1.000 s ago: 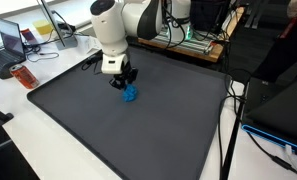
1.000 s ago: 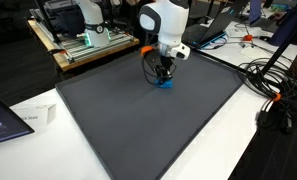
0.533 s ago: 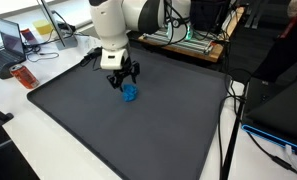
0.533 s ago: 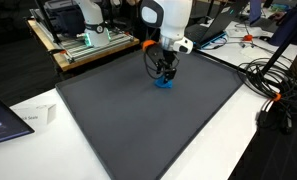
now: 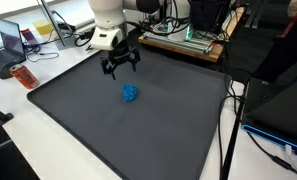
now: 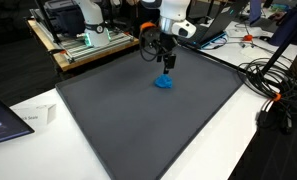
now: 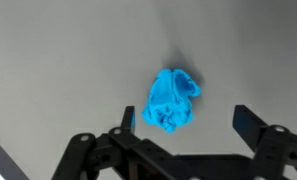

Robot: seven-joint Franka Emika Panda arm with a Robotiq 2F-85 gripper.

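Big dark mat (image 5: 138, 130) covers the table. At its 9 o'clock side lies a red thing (image 5: 23, 76), near a laptop (image 5: 10, 40). Next comes the pincer (image 5: 120, 66). It hangs in the air with its two fingers spread wide and holds nothing. A blue cloth (image 5: 130, 93) sits scrunched up on the mat at the pincer's 5 o'clock, and nothing touches it. In the wrist view the blue cloth (image 7: 172, 99) shows between the fingers, so the pincer seems to be right over it.
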